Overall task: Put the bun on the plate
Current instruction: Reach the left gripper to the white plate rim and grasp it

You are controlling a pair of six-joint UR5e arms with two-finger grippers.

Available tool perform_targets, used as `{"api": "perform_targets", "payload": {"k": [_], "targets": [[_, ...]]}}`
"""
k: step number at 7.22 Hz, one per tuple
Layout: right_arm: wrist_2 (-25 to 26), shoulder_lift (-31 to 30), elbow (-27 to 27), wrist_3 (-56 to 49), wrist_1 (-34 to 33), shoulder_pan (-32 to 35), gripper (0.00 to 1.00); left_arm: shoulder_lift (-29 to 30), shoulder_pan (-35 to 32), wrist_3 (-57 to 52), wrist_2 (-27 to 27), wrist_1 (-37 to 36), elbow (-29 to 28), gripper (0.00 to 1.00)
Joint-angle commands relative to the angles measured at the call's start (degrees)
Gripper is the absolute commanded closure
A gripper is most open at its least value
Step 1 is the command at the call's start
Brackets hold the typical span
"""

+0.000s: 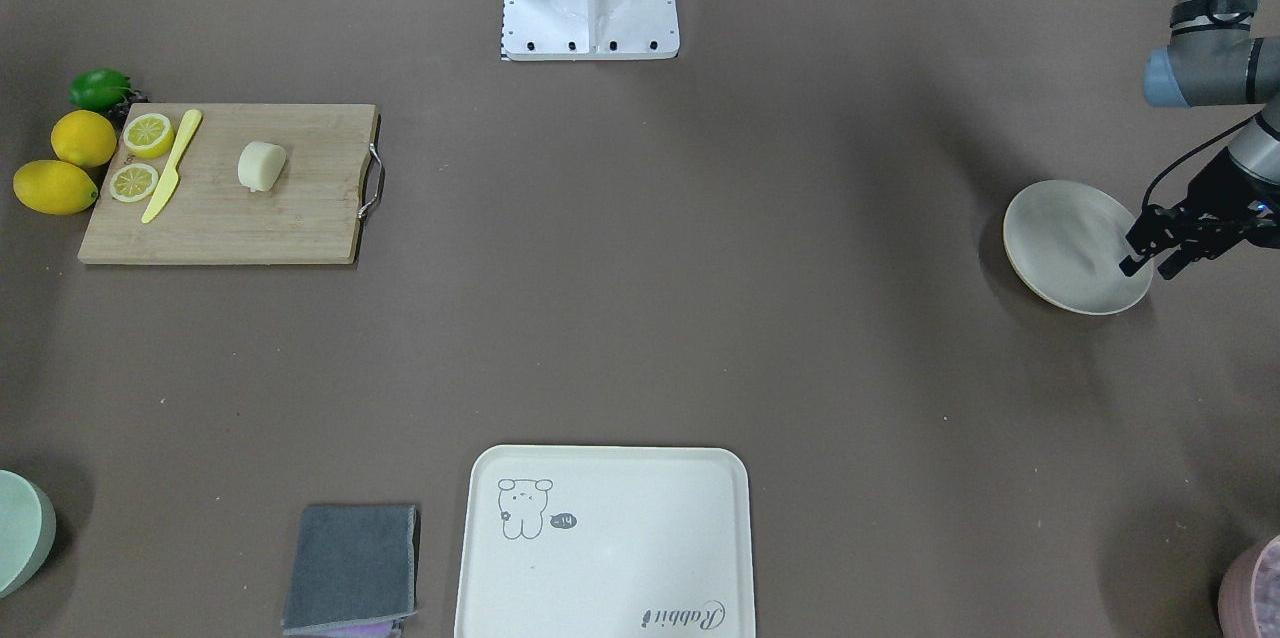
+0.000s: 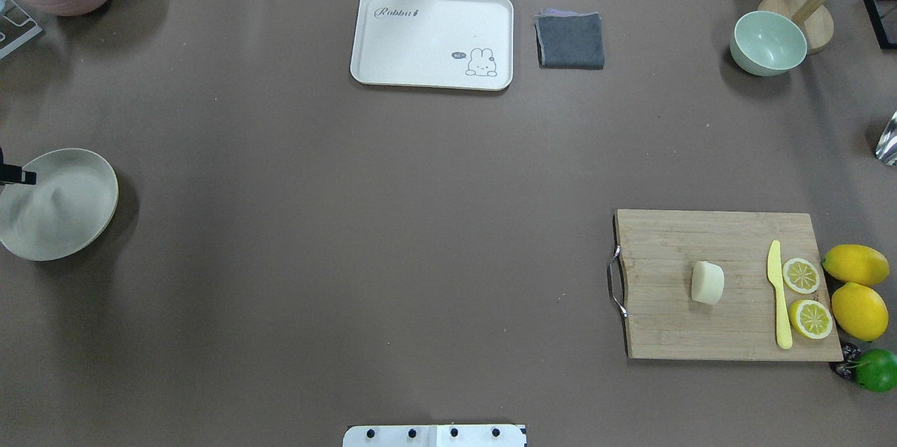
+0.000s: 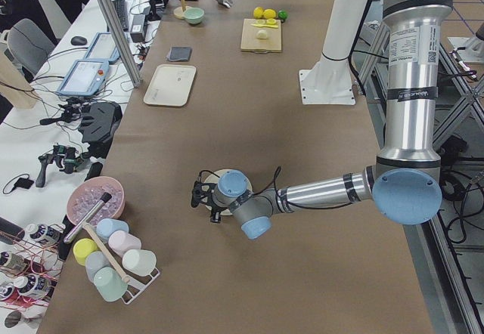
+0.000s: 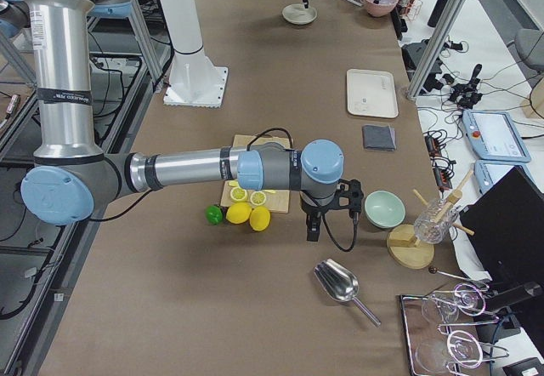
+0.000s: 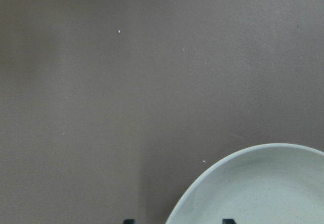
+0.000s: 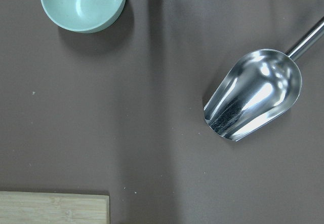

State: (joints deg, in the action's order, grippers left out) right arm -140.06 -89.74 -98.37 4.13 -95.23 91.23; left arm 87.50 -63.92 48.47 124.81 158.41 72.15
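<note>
Just one bun (image 1: pixel 261 165) lies on one board (image 1: pixel 250 228) by two lemon halves (image 1: pixel 148 134). The left gripper (image 1: pixel 1150 265) is open and empty at the rim of the one plate (image 1: pixel 1060 238). The right gripper (image 4: pixel 312 233) is open and empty too.

I can't read the plate (image 2: pixel 77 223) surface, it's smeared. Overhead, the left gripper (image 1: pixel 1147 270) at the plate's rim is mostly cut off by the view's edge. Far from the plate, the right gripper (image 4: pixel 312 233) is empty, jaws wide open.
</note>
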Motion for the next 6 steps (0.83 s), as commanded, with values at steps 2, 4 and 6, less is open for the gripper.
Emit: {"api": "perform_targets", "payload": {"k": [2,4,6], "targets": [[-0.04,0.0,-0.07,0.0,0.05,0.0,0.0,-0.14,0.02,-0.04,0.16,-0.03,-0.43,0.37],[0.05,0.09,-0.07,0.0,0.05,0.0,0.0,-0.14,0.02,-0.13,0.34,0.14,-0.87,0.48],[0.05,0.09,-0.07,0.0,0.05,0.0,0.0,-1.1,0.02,-0.13,0.34,0.23,-0.7,0.95]]}}
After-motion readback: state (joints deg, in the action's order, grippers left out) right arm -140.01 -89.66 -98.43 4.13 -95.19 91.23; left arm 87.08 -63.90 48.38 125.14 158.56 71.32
